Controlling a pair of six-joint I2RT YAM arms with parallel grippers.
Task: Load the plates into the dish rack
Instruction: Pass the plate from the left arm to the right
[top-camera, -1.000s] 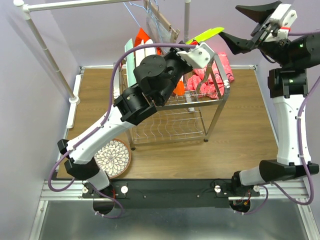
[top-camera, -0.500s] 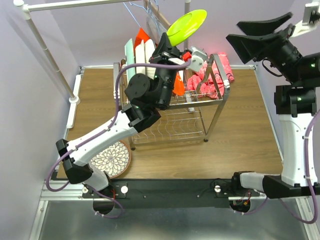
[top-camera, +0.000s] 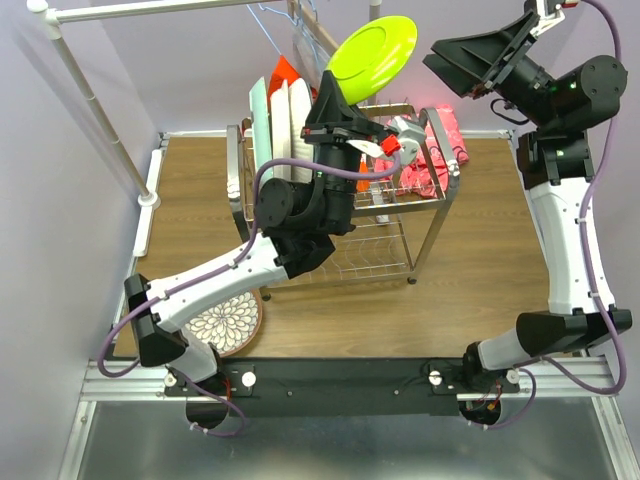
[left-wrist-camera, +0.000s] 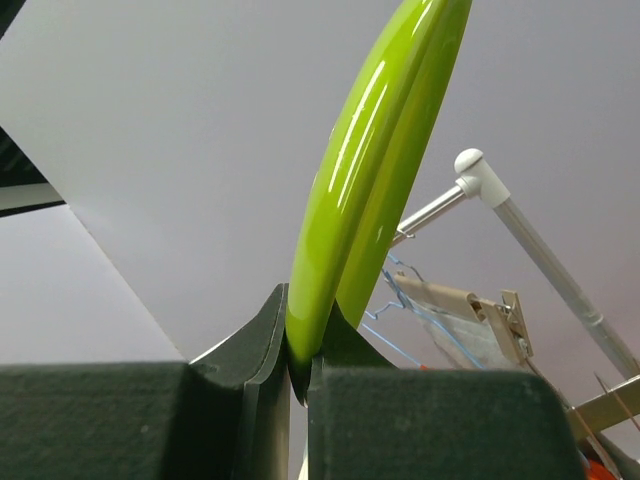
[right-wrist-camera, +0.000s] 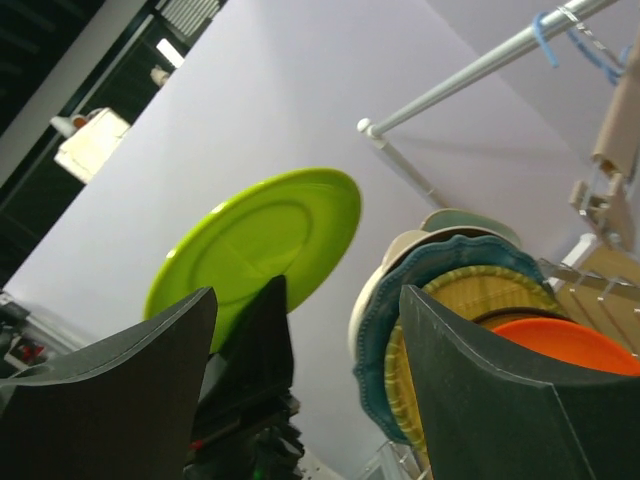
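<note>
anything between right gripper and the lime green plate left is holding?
Nothing; top external view shows bare air between open right gripper and round lime green plate, pinched in left gripper.

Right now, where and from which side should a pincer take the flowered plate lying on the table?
The brown rim of the flowered plate on its right side, probably from above: it lies flat, only the rim gives an edge, and the left arm covers its left part.
</note>
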